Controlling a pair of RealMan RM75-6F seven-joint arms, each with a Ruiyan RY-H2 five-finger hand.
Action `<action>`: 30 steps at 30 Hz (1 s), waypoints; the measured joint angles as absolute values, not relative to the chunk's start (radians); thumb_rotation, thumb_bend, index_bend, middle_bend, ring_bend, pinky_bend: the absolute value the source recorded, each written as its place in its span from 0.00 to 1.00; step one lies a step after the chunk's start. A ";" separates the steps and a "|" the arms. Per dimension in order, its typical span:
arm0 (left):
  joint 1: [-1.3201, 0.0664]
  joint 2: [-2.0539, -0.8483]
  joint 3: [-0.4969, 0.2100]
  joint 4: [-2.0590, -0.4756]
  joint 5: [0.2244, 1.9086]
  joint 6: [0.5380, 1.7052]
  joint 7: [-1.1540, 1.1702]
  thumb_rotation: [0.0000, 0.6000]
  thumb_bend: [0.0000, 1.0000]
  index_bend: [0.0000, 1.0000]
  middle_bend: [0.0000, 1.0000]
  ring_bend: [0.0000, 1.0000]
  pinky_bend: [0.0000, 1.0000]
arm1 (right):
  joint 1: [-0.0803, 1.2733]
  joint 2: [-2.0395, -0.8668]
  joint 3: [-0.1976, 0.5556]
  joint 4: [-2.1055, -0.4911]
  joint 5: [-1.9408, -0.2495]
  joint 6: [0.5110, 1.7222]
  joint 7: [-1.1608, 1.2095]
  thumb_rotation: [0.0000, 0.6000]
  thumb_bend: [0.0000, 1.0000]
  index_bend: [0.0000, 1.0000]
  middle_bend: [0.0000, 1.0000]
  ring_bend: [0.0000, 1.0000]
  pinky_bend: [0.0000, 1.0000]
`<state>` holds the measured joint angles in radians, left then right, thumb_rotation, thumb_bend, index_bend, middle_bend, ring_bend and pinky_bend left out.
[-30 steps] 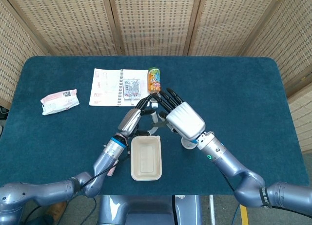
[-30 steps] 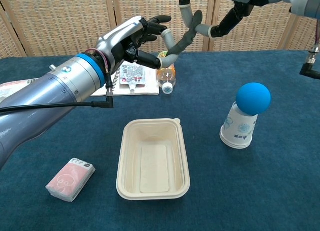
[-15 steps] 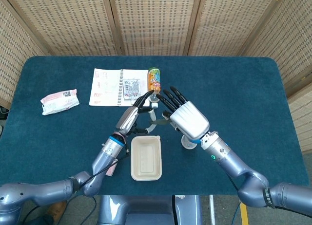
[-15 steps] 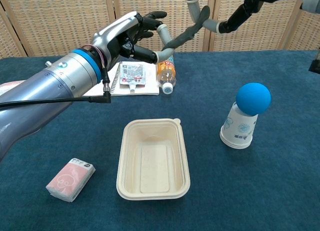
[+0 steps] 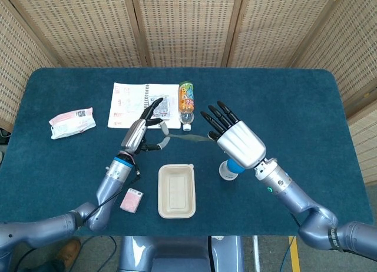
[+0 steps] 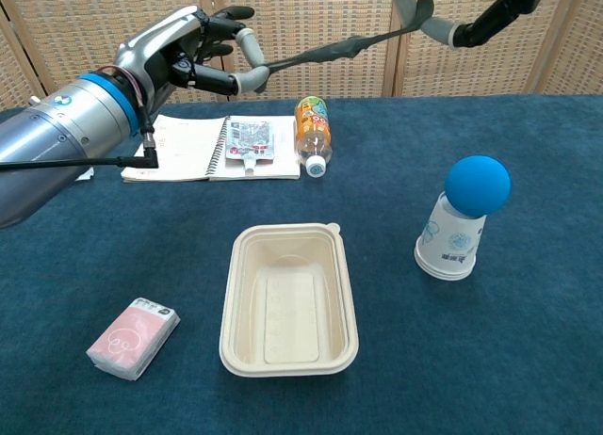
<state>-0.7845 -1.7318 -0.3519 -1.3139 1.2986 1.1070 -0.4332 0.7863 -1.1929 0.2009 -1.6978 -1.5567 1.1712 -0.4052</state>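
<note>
Both hands have drawn apart since a second ago, the left hand (image 5: 140, 129) swinging out towards its own side, so the grey strip (image 6: 330, 51) that was bent and kinked between them now runs as a long, nearly straight line in the air. The blue surface (image 5: 294, 101) lies well below both hands. The left hand pinches one end of the strip, which pokes out a little below its fingertips. The right hand (image 5: 238, 142) pinches the other end, as the chest view shows, though most of its fingers look spread in the head view. I judge the straightening to be mostly done: the middle is taut, while both ends are still hooked and the strip has not been set down anywhere. An open notebook (image 5: 129, 104) lies just beyond the left hand. An empty beige food tray (image 5: 176, 191) sits nearer the robot, between and below the hands. A paper cup (image 6: 450, 239) capped by a blue ball (image 6: 478, 185) stands under the right hand. An orange bottle (image 5: 186, 98) lies beyond the strip, next to a small pouch (image 6: 250, 138) on the notebook. A pink tissue pack (image 6: 133, 337) rests beside the left forearm.
</note>
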 measured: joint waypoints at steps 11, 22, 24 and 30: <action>-0.711 -1.619 -0.337 -1.234 1.292 1.125 -0.476 1.00 0.71 0.79 0.00 0.00 0.00 | 0.735 -1.142 0.180 -1.606 -1.576 1.206 -0.426 1.00 0.83 0.83 0.18 0.00 0.00; -0.631 -1.503 -0.325 -1.146 1.277 1.129 -0.583 1.00 0.71 0.79 0.00 0.00 0.00 | 0.667 -1.112 0.167 -1.534 -1.558 1.252 -0.381 1.00 0.83 0.83 0.18 0.00 0.00; -0.622 -1.485 -0.321 -1.145 1.282 1.129 -0.592 1.00 0.71 0.79 0.00 0.00 0.00 | 0.659 -1.108 0.167 -1.533 -1.558 1.259 -0.377 1.00 0.83 0.83 0.18 0.00 0.00; -0.615 -1.431 -0.295 -1.171 1.301 1.108 -0.556 1.00 0.72 0.80 0.00 0.00 0.00 | 0.651 -1.101 0.173 -1.551 -1.558 1.267 -0.370 1.00 0.83 0.83 0.18 0.00 0.00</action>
<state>-0.6146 -1.4311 -0.2952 -1.1713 1.3005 1.1075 -0.5561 0.6507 -1.1008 0.1734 -1.5512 -1.5576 1.2666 -0.3696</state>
